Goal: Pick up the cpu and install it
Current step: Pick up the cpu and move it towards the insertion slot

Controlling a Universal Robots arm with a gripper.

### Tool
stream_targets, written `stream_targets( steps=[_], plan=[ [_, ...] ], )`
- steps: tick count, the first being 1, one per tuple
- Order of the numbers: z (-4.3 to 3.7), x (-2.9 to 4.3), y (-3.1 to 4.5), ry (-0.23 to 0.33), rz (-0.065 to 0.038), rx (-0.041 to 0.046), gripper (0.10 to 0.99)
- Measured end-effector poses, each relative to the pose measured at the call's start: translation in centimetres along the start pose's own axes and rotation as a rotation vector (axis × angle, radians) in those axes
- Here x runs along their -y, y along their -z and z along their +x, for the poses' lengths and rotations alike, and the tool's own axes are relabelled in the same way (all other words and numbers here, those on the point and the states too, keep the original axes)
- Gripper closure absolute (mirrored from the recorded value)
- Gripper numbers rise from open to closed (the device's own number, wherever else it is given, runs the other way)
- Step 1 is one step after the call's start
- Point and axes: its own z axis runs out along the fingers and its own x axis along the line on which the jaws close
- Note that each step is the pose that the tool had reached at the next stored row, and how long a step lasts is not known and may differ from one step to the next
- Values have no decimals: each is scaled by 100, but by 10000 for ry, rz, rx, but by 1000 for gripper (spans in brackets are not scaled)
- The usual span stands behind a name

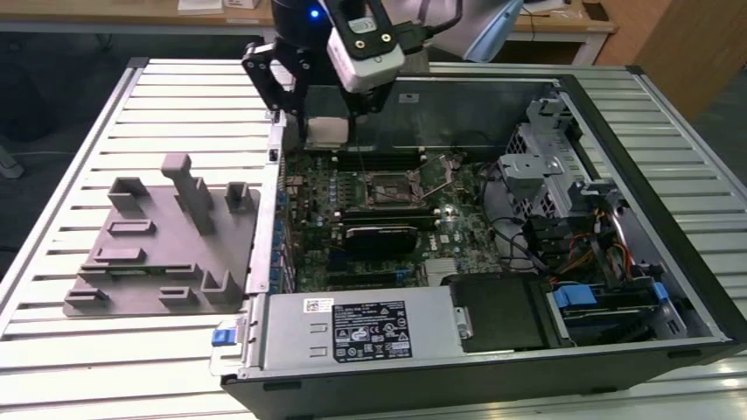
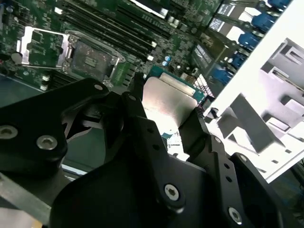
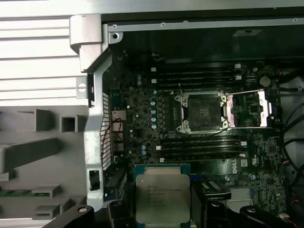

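1. On the exterior view's left, the grey fixture plate [image 1: 152, 254] stands on the slatted surface [image 1: 187, 114].
2. The hand [image 1: 325, 122] hangs over the motherboard [image 3: 142, 109], clenched on the cpu [image 3: 163, 197] by two opposite edges.
3. The socket [image 3: 203, 111] lies apart from the cpu, toward the exterior view's right, with its latch frame [image 3: 249, 108] flipped open.

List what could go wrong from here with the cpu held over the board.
1. The jaws pinch the cpu only by its edges, above the motherboard and off to one side of the socket. A slip could drop it onto components.
2. The socket lies open, so a skewed or offset set-down might harm its exposed contacts.
3. The opened load plate sits right beside the socket, and the wide jaws may catch it.
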Motion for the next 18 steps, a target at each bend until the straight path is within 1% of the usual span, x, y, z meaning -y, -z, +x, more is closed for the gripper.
stream_targets(
  steps=[7,11,15,18],
  plan=[
    [-227,-19,-4,-1,1,-14,541],
    [-372,-35,-9,-1,1,-31,541],
    [-535,-51,-34,-4,6,-89,541],
    [-650,-61,-83,-6,8,-158,541]
  ],
)
